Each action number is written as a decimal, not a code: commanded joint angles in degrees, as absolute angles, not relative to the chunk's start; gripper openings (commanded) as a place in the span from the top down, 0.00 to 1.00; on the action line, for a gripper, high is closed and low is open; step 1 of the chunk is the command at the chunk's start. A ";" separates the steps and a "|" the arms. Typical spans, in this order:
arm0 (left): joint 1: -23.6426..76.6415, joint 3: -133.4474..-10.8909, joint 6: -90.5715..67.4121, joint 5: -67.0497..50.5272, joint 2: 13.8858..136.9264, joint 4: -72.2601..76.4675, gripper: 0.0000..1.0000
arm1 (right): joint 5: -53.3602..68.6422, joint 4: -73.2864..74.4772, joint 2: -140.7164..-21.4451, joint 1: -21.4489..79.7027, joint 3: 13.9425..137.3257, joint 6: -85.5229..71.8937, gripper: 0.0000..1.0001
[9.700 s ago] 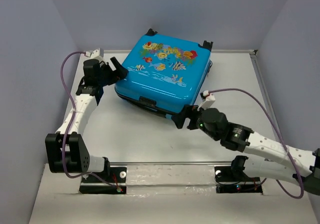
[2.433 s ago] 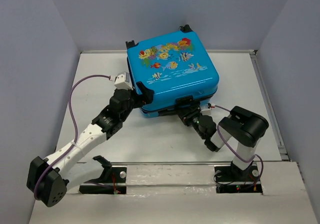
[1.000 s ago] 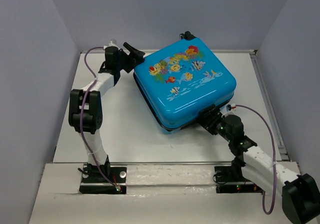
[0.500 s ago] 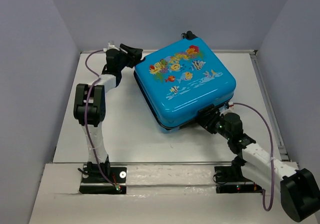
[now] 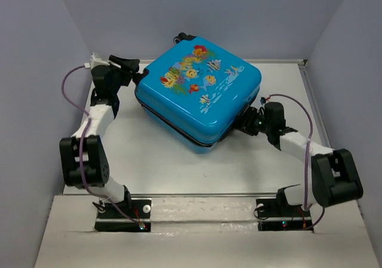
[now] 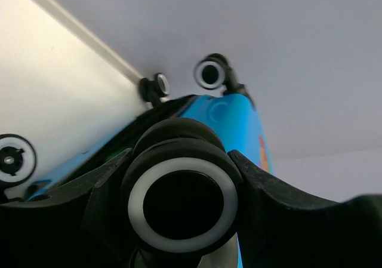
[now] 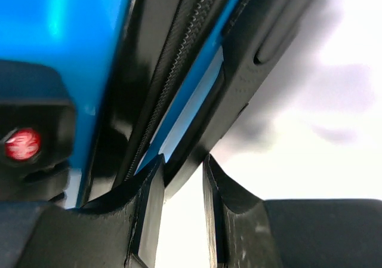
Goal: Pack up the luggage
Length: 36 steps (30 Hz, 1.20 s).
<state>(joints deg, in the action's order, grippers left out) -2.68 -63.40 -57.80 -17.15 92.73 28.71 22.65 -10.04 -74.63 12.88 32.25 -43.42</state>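
Top external, change: luggage [image 5: 197, 92] has swung leftward and back since half a second ago.
Axis: diagonal, wheels far-left, handle near-right.
Left gripper [image 5: 132, 71]: clamping a wheel [image 6: 182, 203].
Right gripper [image 5: 248, 125]: pinching the handle [image 7: 239, 89].

Top view: bright, even, soft shadows, sharp. Wrist views: close-range blur, background blown out white in the right one only, faint sheen on luggage [image 7: 57, 17].
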 commanded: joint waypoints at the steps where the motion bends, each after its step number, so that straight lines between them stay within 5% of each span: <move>1: -1.58 -57.06 -56.34 -18.63 76.49 30.52 0.94 | 32.34 -17.16 -82.07 10.11 48.14 -34.20 0.93; 4: -3.24 -49.94 -55.03 -17.41 67.53 26.82 0.94 | 32.25 -13.63 -84.64 10.11 51.59 -33.75 0.79; 7: -4.39 -48.87 -53.36 -16.79 64.35 22.68 0.94 | 31.99 -12.48 -81.22 10.11 49.23 -33.93 0.40; 10: -4.92 -48.96 -52.30 -17.14 63.90 19.96 0.94 | 29.80 -7.22 -75.16 10.11 47.99 -31.39 0.25; 15: -5.01 -45.53 -52.38 -16.00 63.19 20.91 0.94 | 27.43 -0.62 -63.57 10.80 43.08 -29.09 0.34; 19: -5.45 -45.79 -52.47 -15.38 66.70 21.62 0.94 | 26.46 -1.32 -55.91 15.62 34.38 -28.48 0.82; 20: -5.54 -46.23 -52.47 -15.73 68.80 21.80 0.94 | 26.02 -1.58 -54.85 16.78 33.06 -28.39 0.86; 23: -5.97 -48.51 -53.00 -16.87 72.84 22.41 0.94 | 25.84 -4.13 -52.74 21.70 29.45 -27.34 0.84; 24: -6.50 -51.39 -53.61 -18.88 75.38 22.50 0.94 | 24.45 -7.00 -51.95 24.93 27.09 -25.77 0.67; 26: -7.03 -52.64 -54.49 -20.12 76.72 22.59 0.94 | 23.39 -8.43 -51.94 25.49 25.76 -24.87 0.55; 36: -9.14 -55.73 -54.93 -23.55 77.69 20.65 0.94 | 22.24 -17.13 -57.74 25.49 24.26 -19.69 0.50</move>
<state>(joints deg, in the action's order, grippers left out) -8.78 -52.14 -54.11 -18.52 79.02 15.77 23.46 -9.43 -55.13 25.21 23.24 -23.53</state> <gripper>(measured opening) 0.662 0.503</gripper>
